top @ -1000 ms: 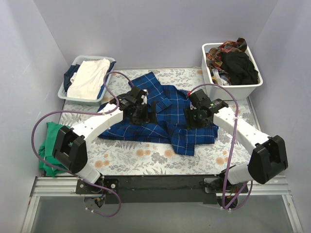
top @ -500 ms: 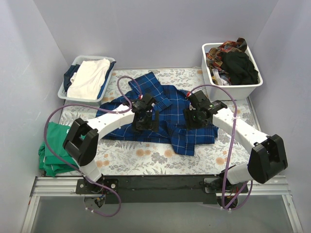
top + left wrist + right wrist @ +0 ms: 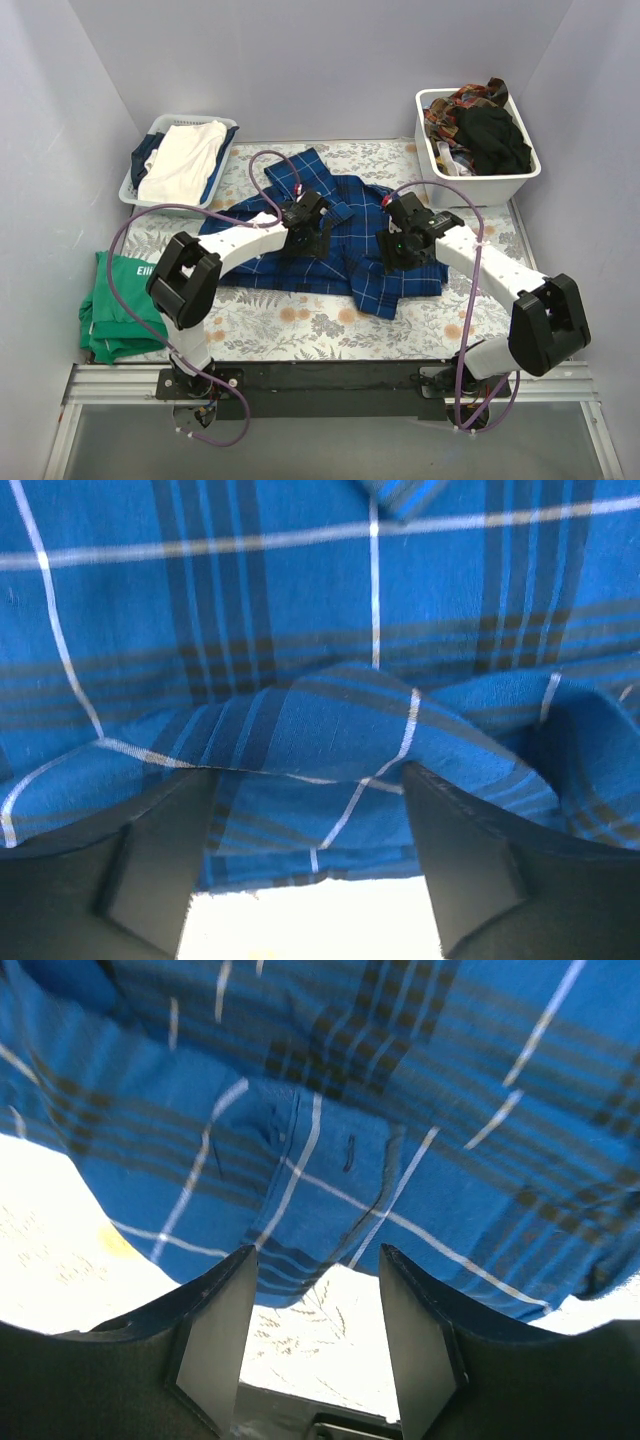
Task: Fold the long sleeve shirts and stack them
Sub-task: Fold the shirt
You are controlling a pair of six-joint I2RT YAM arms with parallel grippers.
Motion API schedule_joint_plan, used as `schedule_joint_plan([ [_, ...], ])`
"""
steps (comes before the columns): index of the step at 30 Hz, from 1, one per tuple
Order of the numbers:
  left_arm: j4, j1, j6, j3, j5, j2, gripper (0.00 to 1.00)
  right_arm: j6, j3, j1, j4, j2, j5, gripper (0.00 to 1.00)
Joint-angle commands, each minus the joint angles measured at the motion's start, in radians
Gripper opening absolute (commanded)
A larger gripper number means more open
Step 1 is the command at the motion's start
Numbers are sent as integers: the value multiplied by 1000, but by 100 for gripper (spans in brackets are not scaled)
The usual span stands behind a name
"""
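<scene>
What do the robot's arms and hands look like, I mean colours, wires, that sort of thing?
The left arm and right arm are built from smooth white tube-like links joined by chunky black housings. A purple cable loops loosely along each one. Each arm ends in a black hand, the left hand and the right hand, with two flat, angular fingers. Small red markings show where the cables meet the hands.

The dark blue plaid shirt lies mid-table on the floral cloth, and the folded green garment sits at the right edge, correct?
No. The folded green garment lies at the left edge, not the right, as the top external view shows. The dark blue plaid shirt does lie mid-table on the grey-and-orange floral table cloth.
</scene>
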Motion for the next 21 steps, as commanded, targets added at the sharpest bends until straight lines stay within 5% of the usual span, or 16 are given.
schedule_joint_plan([
  [1,55,7,27,39,-38,31,64,-81,-75,1,16,-33,-81,60],
  [7,72,28,29,62,-6,63,34,-113,-172,16,2,-140,-201,60],
  [21,89,79,6,43,60,72,37,-44,-296,131,94,-56,-221,59],
])
